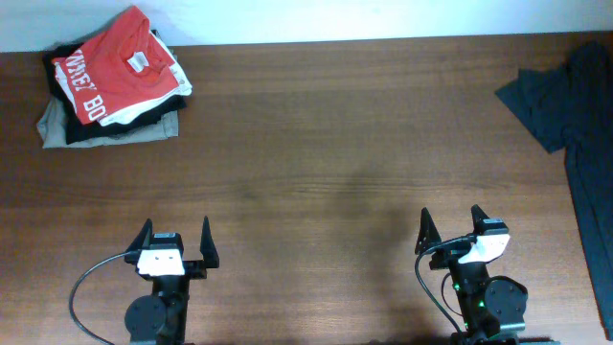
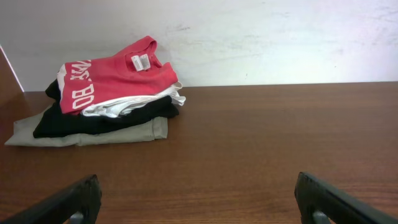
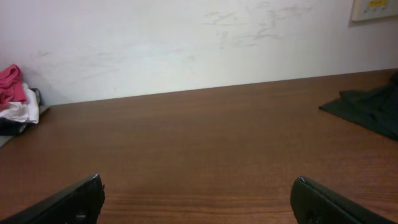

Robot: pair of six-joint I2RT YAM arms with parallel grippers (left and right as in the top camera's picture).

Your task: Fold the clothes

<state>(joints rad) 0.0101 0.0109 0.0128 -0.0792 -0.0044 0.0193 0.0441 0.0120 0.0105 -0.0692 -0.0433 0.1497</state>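
Note:
The dark charcoal garment [image 1: 580,115] lies crumpled at the table's far right edge, running down the right side and partly out of view. A corner of it shows in the right wrist view [image 3: 373,109]. My left gripper [image 1: 175,235] is open and empty near the table's front left. My right gripper [image 1: 450,225] is open and empty near the front right, well short of the garment. Both sets of fingers are wide apart over bare wood in the left wrist view [image 2: 198,199] and the right wrist view [image 3: 198,199].
A stack of folded clothes [image 1: 113,81] sits at the back left: a red T-shirt with white letters [image 2: 112,78] on top, white, black and khaki pieces under it. A white wall runs behind the brown wooden table [image 1: 335,172].

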